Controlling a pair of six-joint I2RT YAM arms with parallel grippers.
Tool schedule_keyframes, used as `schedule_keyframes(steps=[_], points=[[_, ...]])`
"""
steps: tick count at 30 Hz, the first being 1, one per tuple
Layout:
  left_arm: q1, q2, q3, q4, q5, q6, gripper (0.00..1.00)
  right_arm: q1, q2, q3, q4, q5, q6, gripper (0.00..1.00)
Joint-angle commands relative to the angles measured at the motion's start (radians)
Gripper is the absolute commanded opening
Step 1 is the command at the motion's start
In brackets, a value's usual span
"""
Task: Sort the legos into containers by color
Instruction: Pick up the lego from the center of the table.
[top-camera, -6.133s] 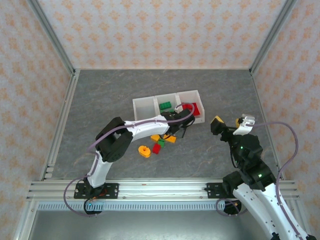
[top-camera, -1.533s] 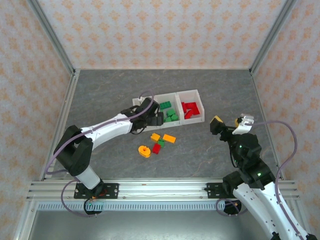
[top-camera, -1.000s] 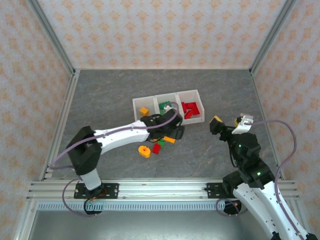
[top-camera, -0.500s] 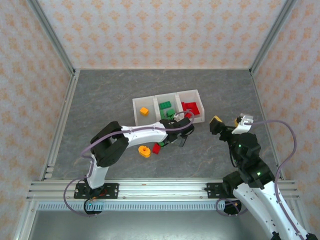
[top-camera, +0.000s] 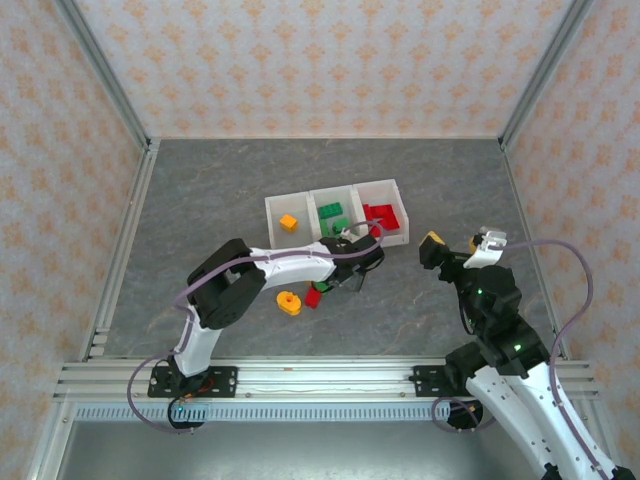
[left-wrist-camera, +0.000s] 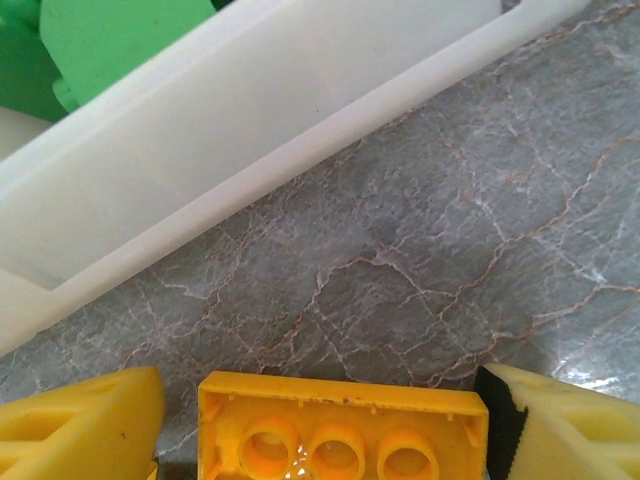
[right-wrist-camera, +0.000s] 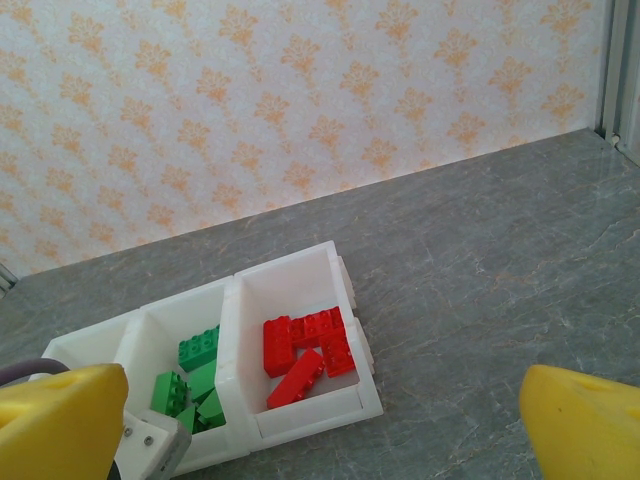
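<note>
A: Crowded around the left gripper (left-wrist-camera: 320, 435)?

B: Found it low on the table (left-wrist-camera: 480, 200), just beside the front wall of the bins (left-wrist-camera: 250, 130). Saw green bricks (left-wrist-camera: 100, 50) over that wall. From above, spotted the arm lying across the loose pile, with a red brick (top-camera: 313, 298), a green brick (top-camera: 322, 287) and an orange ring (top-camera: 289, 302) near it.

A: Held anything?

B: Bracketed a yellow brick (left-wrist-camera: 340, 430), hollow underside facing the wrist camera. Touched it on one side and left a thin dark gap on the other, so couldn't tell about a firm grip.

A: And the right gripper (top-camera: 462, 243)?

B: Hung well apart from the bins, fingers spread wide, nothing between them.

A: Changed since 6.1 s ago?

B: Had an empty left bin then; held 1 orange brick (top-camera: 289, 222) now. Kept reds (top-camera: 376, 214) in the right bin. Saw no shift in the right arm.

A: Surfaces?

B: Noted glossy studded plastic bricks, smooth translucent white bin walls, and a grey veined, stone-look tabletop.
</note>
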Motion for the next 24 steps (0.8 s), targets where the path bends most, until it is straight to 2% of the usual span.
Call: schedule_keyframes(steps=[1, 19, 24], points=[[0.024, -0.02, -0.042, -0.013, -0.009, -0.027, 0.79, -0.001, 0.002, -0.008, 0.018, -0.003, 0.013, 1.0], [0.022, 0.006, -0.059, 0.052, 0.085, -0.028, 0.61, -0.001, 0.009, -0.009, 0.018, -0.002, 0.015, 1.0], [0.022, -0.002, -0.064, 0.065, 0.078, -0.061, 0.56, -0.001, 0.011, -0.009, 0.019, -0.002, 0.014, 1.0]])
